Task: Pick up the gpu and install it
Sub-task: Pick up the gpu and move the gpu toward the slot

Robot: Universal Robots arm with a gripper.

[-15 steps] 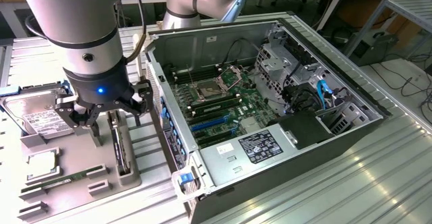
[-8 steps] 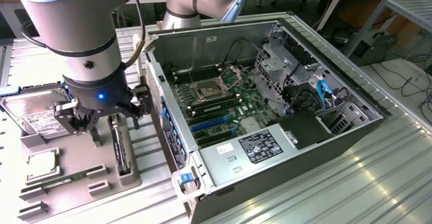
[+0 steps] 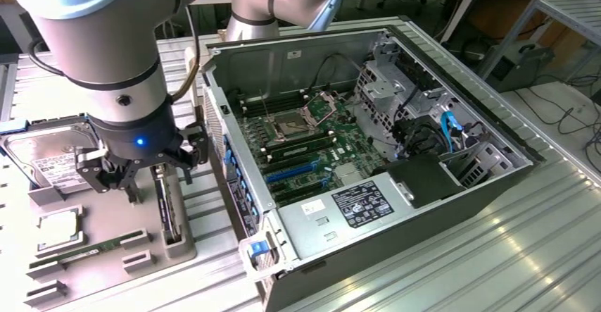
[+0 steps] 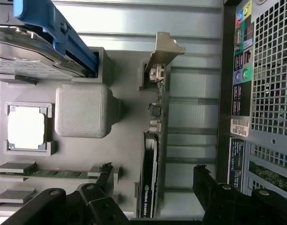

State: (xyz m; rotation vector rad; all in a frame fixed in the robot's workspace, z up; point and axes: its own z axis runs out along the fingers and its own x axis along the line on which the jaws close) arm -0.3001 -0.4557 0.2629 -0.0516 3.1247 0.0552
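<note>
The gpu (image 3: 167, 210) stands on its edge in a slot of the grey holder tray (image 3: 103, 210), just off the open computer case toward the exterior view's left. From the wrist camera it appears edge-on as a thin green and black card (image 4: 152, 159), with its silver bracket (image 4: 164, 51) at one end. My gripper (image 3: 157, 178) hovers right above the card and is open. Its two black fingers (image 4: 202, 180) stand on either side of the card without touching it, and the gripper (image 4: 153, 180) is centred over the card's edge.
The tray also carries a hard drive (image 3: 45, 153), a silver processor (image 4: 26, 126) and a long memory stick (image 4: 54, 172). The open case (image 3: 488, 185) lies on its side with the motherboard (image 3: 300, 132) and blue slots (image 3: 293, 171) exposed. The case's rear panel (image 4: 265, 93) is close by.
</note>
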